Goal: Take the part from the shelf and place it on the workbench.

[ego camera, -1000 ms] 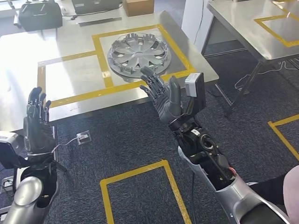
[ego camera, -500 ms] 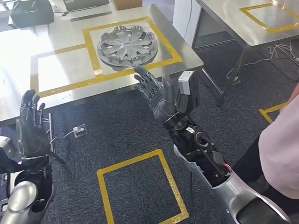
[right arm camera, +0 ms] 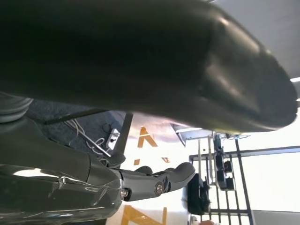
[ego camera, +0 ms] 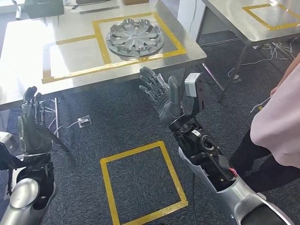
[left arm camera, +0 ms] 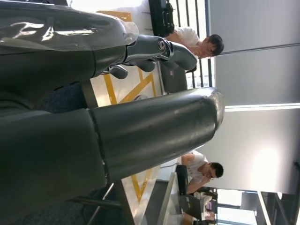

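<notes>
The part, a silver wheel cover [ego camera: 136,37], lies flat inside a yellow taped rectangle on the steel workbench [ego camera: 32,65]. My right hand [ego camera: 162,97] is raised over the carpet in front of the bench edge, fingers spread, palm empty. Low on the left my left hand [ego camera: 31,124] is held up, fingers apart and holding nothing. The left wrist view shows that hand's thick thumb [left arm camera: 152,126] and a finger [left arm camera: 155,49] extended. In the right wrist view the right hand's thumb [right arm camera: 176,56] and an outstretched finger [right arm camera: 155,180] are seen close up.
A person in a pink sleeve [ego camera: 279,122] stands close at my right. A second steel table [ego camera: 254,21] with yellow tape is at the back right. A yellow taped square [ego camera: 141,183] marks the dark carpet below. Cables and a floor socket [ego camera: 84,122] lie under the bench.
The whole view has shifted, so the camera moved; the bench sits farther off. The person at the right takes up more of the picture. Both hands stay spread and empty.
</notes>
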Robot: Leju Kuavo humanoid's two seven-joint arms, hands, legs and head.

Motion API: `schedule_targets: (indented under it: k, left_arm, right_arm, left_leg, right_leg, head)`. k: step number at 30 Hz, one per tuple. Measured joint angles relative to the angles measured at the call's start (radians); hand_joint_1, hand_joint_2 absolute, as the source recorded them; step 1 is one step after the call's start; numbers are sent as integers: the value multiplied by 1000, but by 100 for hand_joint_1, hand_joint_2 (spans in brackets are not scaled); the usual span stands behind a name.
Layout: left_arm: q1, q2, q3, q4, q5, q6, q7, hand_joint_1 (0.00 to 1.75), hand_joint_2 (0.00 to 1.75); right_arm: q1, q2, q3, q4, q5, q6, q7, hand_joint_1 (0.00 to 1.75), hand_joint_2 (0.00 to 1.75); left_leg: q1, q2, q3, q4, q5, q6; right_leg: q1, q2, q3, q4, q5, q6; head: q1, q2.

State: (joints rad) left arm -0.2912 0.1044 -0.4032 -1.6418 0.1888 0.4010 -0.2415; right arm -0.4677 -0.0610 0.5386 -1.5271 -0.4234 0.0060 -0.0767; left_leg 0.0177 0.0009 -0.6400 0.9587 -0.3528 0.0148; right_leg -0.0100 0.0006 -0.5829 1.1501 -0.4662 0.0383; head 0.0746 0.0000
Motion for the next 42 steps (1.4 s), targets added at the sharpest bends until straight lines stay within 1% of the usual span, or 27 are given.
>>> schedule_targets:
  k: [2,4,6,7,8,9,11,12,13,14,15,16,18,19,23,25,27,29,30,31,32,34,35,36,39,40,42]
  left_arm:
    - [-1,1,0,-4,0,0,0,0,0]
    - [-2,2,0,-7,0,1,0,0,0]
    - [-2,3,0,-8,0,1,0,0,0]
    - [-2,4,0,-9,1,1,0,0,0]
    - [-2,5,0,-9,1,1,0,0,0]
    - [-3,7,0,-9,2,1,0,0,0]
    - [-2,9,0,-9,3,2,0,0,0]
    - [-2,9,0,-9,3,3,0,0,0]
    - [-1,10,-1,-9,4,4,-1,0,0]
    - [0,10,-1,-9,4,5,-2,0,0]
    - [0,11,-1,-9,5,5,-2,0,0]
    - [-1,11,-1,-9,6,5,-3,0,0]
    - [-2,11,-1,-10,6,6,-4,0,0]
    - [-3,10,-1,-10,6,6,-4,0,0]
    - [-4,10,-1,-11,6,6,-5,0,0]
    - [-5,11,-1,-12,7,9,-7,0,0]
    - [-4,11,-1,-12,8,13,-8,0,0]
    - [0,10,-2,-12,9,16,-8,0,0]
    - [3,10,-2,-12,9,16,-8,0,0]
    - [5,10,-2,-12,10,17,-8,0,0]
    - [7,10,-2,-12,10,17,-8,0,0]
    - [7,10,-2,-12,10,17,-8,0,0]
    - [7,10,-2,-12,10,17,-8,0,0]
    - [7,11,-2,-12,10,17,-8,0,0]
    - [7,11,-2,-12,10,17,-8,0,0]
    - [6,12,-2,-12,10,17,-9,0,0]
    - [7,13,-2,-12,10,17,-9,0,0]
  right_arm:
    - [-3,0,0,-1,0,0,0,0,0]
    - [-5,0,0,-3,1,0,-1,0,0]
    - [-6,0,1,-5,5,0,0,0,0]
    - [-7,0,1,-5,7,0,1,0,0]
    - [-8,0,2,-6,9,0,2,0,0]
    - [-9,0,2,-6,11,0,3,0,0]
    - [-10,0,2,-6,13,0,4,0,0]
    - [-9,0,3,-6,13,0,5,0,0]
    - [-8,0,3,-6,13,0,5,0,0]
    - [-6,0,3,-6,13,0,5,0,0]
    - [-5,0,4,-6,13,0,5,0,0]
    - [-4,0,4,-7,13,0,5,0,0]
    - [-3,0,4,-8,13,0,5,0,0]
    - [-3,0,4,-8,13,-1,5,0,0]
    - [-4,0,4,-9,13,-1,5,0,0]
    - [-3,0,4,-8,9,-1,6,0,0]
    - [0,-1,4,-8,-1,0,9,0,0]
    - [4,-3,6,-7,-7,0,11,0,0]
    - [5,-3,7,-6,-8,1,11,0,0]
    - [7,-4,8,-6,-8,1,12,0,0]
    - [7,-5,8,-5,-8,1,12,0,0]
    - [6,-5,8,-5,-8,1,12,0,0]
    - [5,-5,9,-5,-8,2,12,0,0]
    - [5,-5,9,-6,-8,2,12,0,0]
    - [5,-6,11,-6,-8,2,11,0,0]
    - [5,-6,11,-6,-8,2,11,0,0]
    - [3,-6,11,-6,-9,2,11,0,0]
  left_leg:
    - [-1,-1,-13,1,17,-10]
    - [0,-1,-15,-5,33,-19]
    - [1,-1,-17,-13,49,-30]
    - [2,-2,-24,-7,39,-35]
    - [2,-2,-37,18,10,-38]
    - [2,-3,-56,64,-37,-41]
    - [2,-3,-99,206,-137,-44]
    - [1,-3,-113,272,-153,-46]
    - [1,-3,-116,315,-145,-46]
    - [1,-3,-103,325,-117,-44]
    - [0,-3,-70,294,-86,-40]
    - [-1,-3,-19,230,-70,-34]
    - [-6,-2,76,103,-80,-23]
    - [-7,-2,102,68,-92,-20]
    - [-10,-1,130,20,-110,-18]
    - [-7,3,135,-17,-106,-2]
    - [-5,10,120,-26,-87,16]
    - [-5,15,107,-26,-77,18]
    - [-5,18,102,-25,-73,17]
    - [-4,22,99,-25,-71,15]
    - [-3,25,98,-24,-69,13]
    - [-4,33,96,-20,-68,6]
    - [-6,37,93,-18,-67,2]
    - [-9,42,90,-17,-65,-4]
    - [-9,56,83,-10,-66,-20]
    - [-8,49,75,9,-80,-25]
    - [-5,21,28,113,-142,-32]
  right_leg:
    - [4,3,102,-152,-16,-6]
    - [10,6,134,-212,-33,-15]
    - [9,6,122,-214,-18,-27]
    - [7,4,114,-217,-7,-35]
    - [5,1,102,-220,5,-46]
    - [3,-2,88,-222,19,-54]
    - [6,-3,58,-222,41,-62]
    - [7,-3,42,-222,52,-62]
    - [9,-4,27,-221,64,-62]
    - [11,-4,13,-220,75,-61]
    - [13,-4,0,-220,85,-60]
    - [14,-4,-9,-219,94,-58]
    - [17,-3,-20,-217,105,-54]
    - [18,-3,-21,-216,107,-52]
    - [21,-2,-24,-215,109,-50]
    - [17,-1,-41,-190,97,-34]
    - [11,1,-89,-80,33,-13]
    - [5,0,-140,68,-38,-2]
    - [3,0,-144,101,-48,2]
    - [0,-2,-128,91,-39,4]
    - [-2,-5,-91,38,-14,6]
    - [0,-28,0,-117,34,3]
    - [3,-39,31,-173,45,-2]
    - [6,-45,45,-203,47,-8]
    - [8,-28,40,-212,52,-32]
    - [6,-21,39,-214,57,-39]
    - [4,-10,34,-218,65,-52]
  head:
    - [5,0]
    - [4,0]
    - [2,0]
    - [0,0]
    - [-4,0]
    - [-11,0]
    - [-25,0]
    - [-31,0]
    - [-36,0]
    - [-40,0]
    - [-43,0]
    - [-45,0]
    - [-46,0]
    - [-46,0]
    - [-46,0]
    - [-43,0]
    - [-34,0]
    - [-25,0]
    - [-22,0]
    - [-19,0]
    - [-15,0]
    - [-6,0]
    - [-2,0]
    - [-2,0]
    - [-11,0]
    - [-14,0]
    - [-26,0]
